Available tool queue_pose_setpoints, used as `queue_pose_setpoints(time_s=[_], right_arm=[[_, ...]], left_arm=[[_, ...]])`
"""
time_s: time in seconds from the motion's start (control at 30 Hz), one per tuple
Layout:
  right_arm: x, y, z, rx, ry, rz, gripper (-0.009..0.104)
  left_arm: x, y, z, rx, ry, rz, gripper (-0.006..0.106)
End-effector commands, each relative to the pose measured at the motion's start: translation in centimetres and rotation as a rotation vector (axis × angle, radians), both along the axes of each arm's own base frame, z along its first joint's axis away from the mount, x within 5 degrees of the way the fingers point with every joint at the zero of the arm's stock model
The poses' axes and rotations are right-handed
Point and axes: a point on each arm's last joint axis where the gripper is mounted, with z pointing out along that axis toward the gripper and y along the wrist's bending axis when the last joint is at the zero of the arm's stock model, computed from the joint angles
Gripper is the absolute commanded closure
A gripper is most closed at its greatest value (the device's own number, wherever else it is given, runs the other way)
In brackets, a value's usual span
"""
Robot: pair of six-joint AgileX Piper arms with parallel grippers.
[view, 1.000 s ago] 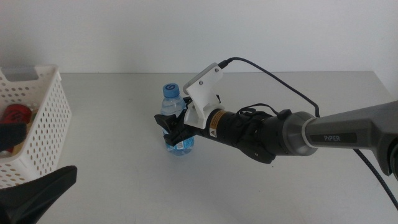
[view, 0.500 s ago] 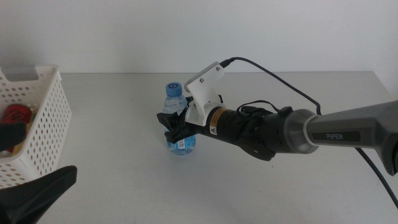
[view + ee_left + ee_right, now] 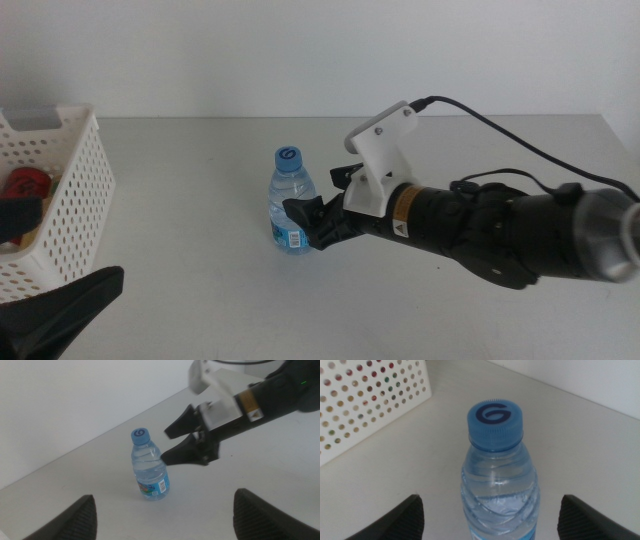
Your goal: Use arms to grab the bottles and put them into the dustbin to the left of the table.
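Water bottle [image 3: 292, 200] stands upright mid-table [image 3: 180, 260], just beside right gripper [image 3: 322, 208], jaws spread, nothing held. Bottle should be centred between jaws before closing. Left gripper [image 3: 165, 512] waits, spread.

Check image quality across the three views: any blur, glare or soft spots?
Middle view: even light, the water bottle and right gripper sharp, the left gripper a dark blur. Left wrist view: bottle crisp, faint shadow, own jaws soft. Right wrist view: blue cap sharp, dustbin slightly soft, no glare.
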Motion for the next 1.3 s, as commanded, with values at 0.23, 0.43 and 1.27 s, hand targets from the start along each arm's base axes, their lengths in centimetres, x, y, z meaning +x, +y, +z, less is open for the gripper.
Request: queue_pose_setpoints(time_s=[0.23,0.43,1.27], right_arm=[[-7.8,-5.8,8.7,0.163,-0.113,-0.017,0.020],[-10.4,-8.8,10.9,0.110,-0.084,-0.111,0.020],[-16.8,-14.1,14.2,-0.019,-0.087,-0.148,0.020]], left_arm=[[0.1,-0.1,1.4,-0.066,-0.065,-0.001,0.007],[0.1,-0.1,1.4,-0.066,-0.065,-0.001,0.007],[0.1,-0.1,1.4,-0.066,-0.065,-0.001,0.007]])
